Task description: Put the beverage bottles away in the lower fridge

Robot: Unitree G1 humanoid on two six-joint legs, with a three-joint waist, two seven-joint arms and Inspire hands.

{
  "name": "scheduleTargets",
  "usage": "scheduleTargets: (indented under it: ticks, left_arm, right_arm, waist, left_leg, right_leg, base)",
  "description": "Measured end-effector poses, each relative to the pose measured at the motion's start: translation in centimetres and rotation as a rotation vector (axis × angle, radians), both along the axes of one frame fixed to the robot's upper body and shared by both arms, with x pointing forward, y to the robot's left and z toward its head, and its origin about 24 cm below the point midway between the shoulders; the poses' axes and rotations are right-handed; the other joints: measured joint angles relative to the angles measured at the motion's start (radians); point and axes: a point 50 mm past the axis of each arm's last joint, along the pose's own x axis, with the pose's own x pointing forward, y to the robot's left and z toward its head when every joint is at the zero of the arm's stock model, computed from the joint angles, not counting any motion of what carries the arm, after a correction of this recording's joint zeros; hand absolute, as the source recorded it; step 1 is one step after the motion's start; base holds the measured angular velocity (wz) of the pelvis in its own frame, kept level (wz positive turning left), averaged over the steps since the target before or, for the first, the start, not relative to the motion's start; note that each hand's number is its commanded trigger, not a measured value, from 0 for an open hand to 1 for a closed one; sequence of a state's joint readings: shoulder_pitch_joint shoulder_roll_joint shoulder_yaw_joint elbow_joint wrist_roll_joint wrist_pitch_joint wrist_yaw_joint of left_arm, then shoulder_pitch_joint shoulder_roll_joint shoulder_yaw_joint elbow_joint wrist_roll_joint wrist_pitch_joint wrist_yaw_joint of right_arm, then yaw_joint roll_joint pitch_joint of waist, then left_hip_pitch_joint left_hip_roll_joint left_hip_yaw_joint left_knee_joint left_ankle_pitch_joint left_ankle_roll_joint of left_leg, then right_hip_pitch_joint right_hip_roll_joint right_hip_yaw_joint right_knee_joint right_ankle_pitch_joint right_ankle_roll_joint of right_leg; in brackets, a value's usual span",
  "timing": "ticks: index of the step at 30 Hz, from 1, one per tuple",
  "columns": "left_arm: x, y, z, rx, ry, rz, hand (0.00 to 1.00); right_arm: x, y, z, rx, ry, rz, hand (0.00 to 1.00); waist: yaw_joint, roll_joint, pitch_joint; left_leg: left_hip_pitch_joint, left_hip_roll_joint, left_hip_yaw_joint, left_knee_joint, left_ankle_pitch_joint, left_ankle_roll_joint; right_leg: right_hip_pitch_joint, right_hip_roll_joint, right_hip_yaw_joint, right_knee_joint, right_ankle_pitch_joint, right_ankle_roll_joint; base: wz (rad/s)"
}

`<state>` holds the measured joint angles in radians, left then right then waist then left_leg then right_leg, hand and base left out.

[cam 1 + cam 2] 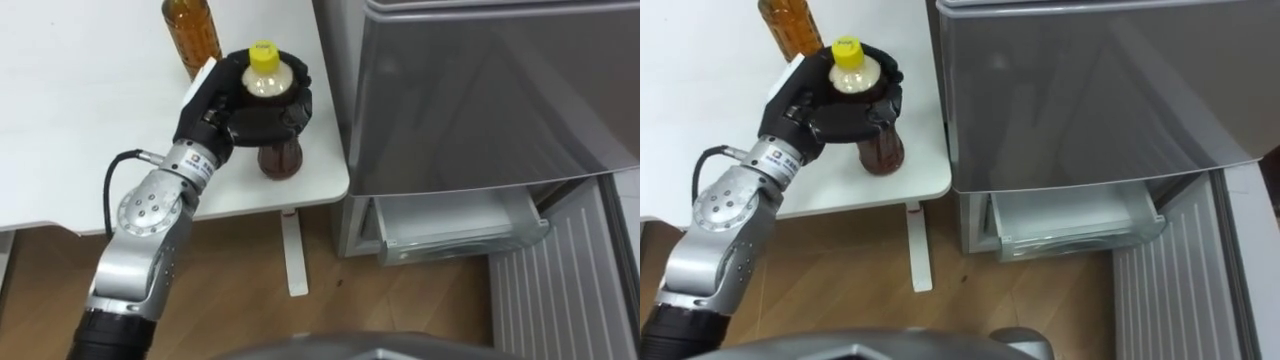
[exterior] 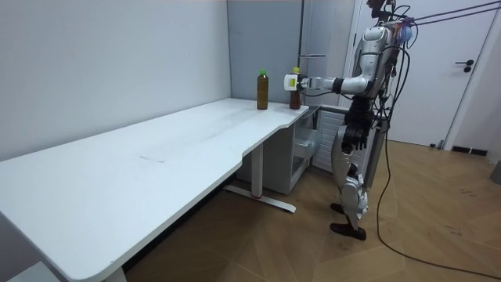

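Nearest to you, low and on the right, the lower fridge drawer (image 1: 455, 225) stands pulled out beneath the closed grey upper door (image 1: 480, 100). A ribbed white panel (image 1: 565, 275) beside it looks like the lower door swung open.

Left of the drawer and above it, at the near right corner of the white table (image 1: 80, 120), your left hand (image 1: 225, 115) is curled round the yellow-capped bottle (image 1: 278, 158). It grips the upper body just under the cap, and the brown base touches the tabletop. The bottle's long axis is upright.

The relation that governs the next move is this: the drawer lies to the right of the held bottle and well below the table edge. You will therefore need to carry the bottle rightwards past the corner and then down. In my judgement the bottle should be kept vertical to clear the table edge.

Your right hand (image 2: 350, 141) hangs at the hip in the room view. Whether it is spread or closed cannot be told. The left hand is plainly the nearer to the work.

Farther back, near the table's right edge, the second bottle (image 1: 192, 35) of amber drink stands upright. It is just beside the hand and ungripped.

As to markings, the pale patch by the held bottle in the room view is the back of your left hand, and no writing on either bottle can be made out.
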<state>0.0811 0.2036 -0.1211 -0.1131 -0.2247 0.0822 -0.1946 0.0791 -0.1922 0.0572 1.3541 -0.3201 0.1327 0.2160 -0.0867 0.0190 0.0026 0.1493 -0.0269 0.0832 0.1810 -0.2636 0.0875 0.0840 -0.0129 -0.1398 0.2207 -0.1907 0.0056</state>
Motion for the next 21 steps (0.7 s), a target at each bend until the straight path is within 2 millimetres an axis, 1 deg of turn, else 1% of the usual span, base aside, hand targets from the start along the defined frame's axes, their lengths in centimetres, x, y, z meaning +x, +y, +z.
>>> scheduleTargets:
  ticks: [11, 16, 18, 20, 21]
  left_arm:
    - [-0.1, -0.3, -0.3, -0.004, 0.013, -0.045, 1.00]
    - [-0.2, -0.5, -0.3, -0.004, 0.014, -0.063, 1.00]
    - [-0.2, -0.6, -0.3, -0.008, 0.014, -0.070, 1.00]
    - [-0.2, -0.8, -0.3, -0.030, 0.018, -0.074, 1.00]
    - [-0.2, -0.8, -0.3, -0.056, 0.021, -0.076, 1.00]
  right_arm:
    - [0.3, 0.1, 0.0, 0.007, -0.011, 0.002, 0.00]
    - [1.8, 0.1, 0.1, 0.011, -0.066, 0.018, 0.00]
    - [2.8, 0.2, 0.1, 0.009, -0.113, 0.027, 0.00]
    - [3.1, 0.2, 0.1, -0.007, -0.134, 0.047, 0.00]
    - [3.2, 0.2, 0.1, -0.014, -0.138, 0.053, 0.00]
  waist:
    - [0.002, 0.001, -0.0003]
    - [0.003, 0.000, 0.0003]
    - [0.007, -0.001, 0.0010]
    - [0.010, -0.001, 0.0014]
    - [0.013, 0.001, 0.0039]
  left_leg:
    - [0.002, 0.000, 0.000, -0.001, 0.000, 0.000]
    - [0.002, 0.000, 0.001, -0.001, 0.000, 0.000]
    - [0.002, 0.000, 0.004, 0.001, 0.000, 0.000]
    - [0.002, 0.000, 0.006, 0.001, 0.000, 0.000]
    - [0.000, 0.000, 0.006, 0.002, 0.000, 0.000]
  right_leg:
    - [0.001, 0.000, 0.000, -0.001, 0.000, 0.000]
    - [0.001, -0.003, 0.001, 0.000, 0.000, 0.000]
    - [0.001, -0.004, 0.001, 0.000, 0.000, 0.000]
    - [0.000, -0.004, 0.001, 0.000, 0.000, 0.000]
    - [0.000, -0.004, 0.000, 0.000, 0.000, 0.000]
  base:
    - [0.00]
    - [0.00]
    - [0.00]
    - [0.00]
    - [0.00]
